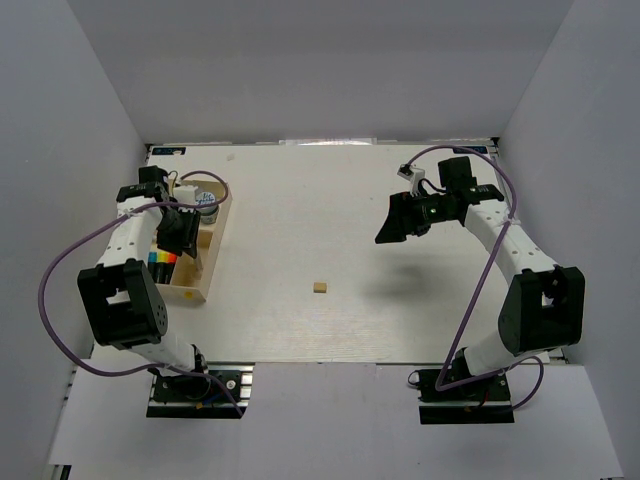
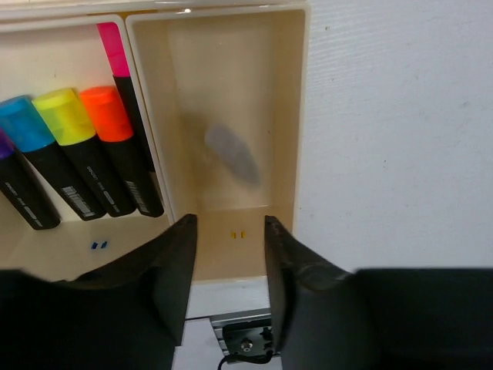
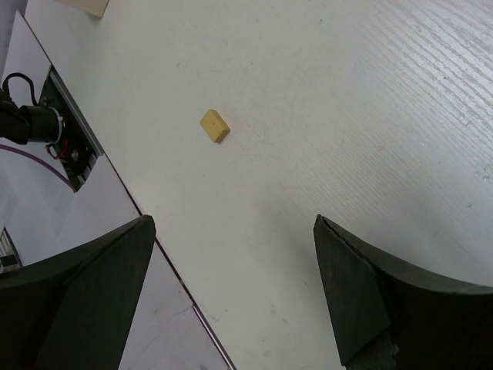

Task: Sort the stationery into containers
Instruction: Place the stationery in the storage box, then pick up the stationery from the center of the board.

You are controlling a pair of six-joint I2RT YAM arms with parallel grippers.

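Observation:
The light-wood tray [image 1: 212,262] lies at the left of the table. My left gripper [image 1: 180,232] hangs over it, jaws apart and holding nothing [image 2: 229,223]. Below the jaws, a blurred grey eraser [image 2: 231,153] shows in the tray's end compartment [image 2: 302,116]. The neighbouring compartment holds highlighters with blue [image 2: 23,123], yellow [image 2: 63,116], orange [image 2: 106,112] and pink [image 2: 114,50] caps. A blue-and-white roll [image 1: 206,200] sits at the tray's far end. A tan eraser [image 1: 320,288] lies alone mid-table [image 3: 215,126]. My right gripper [image 1: 395,225] hovers wide open over bare table [image 3: 231,223].
The table's near edge and a metal mounting rail [image 3: 65,131] show in the right wrist view. The left arm's base plate [image 2: 245,339] sits just under the tray's near end. Grey walls enclose the table on three sides.

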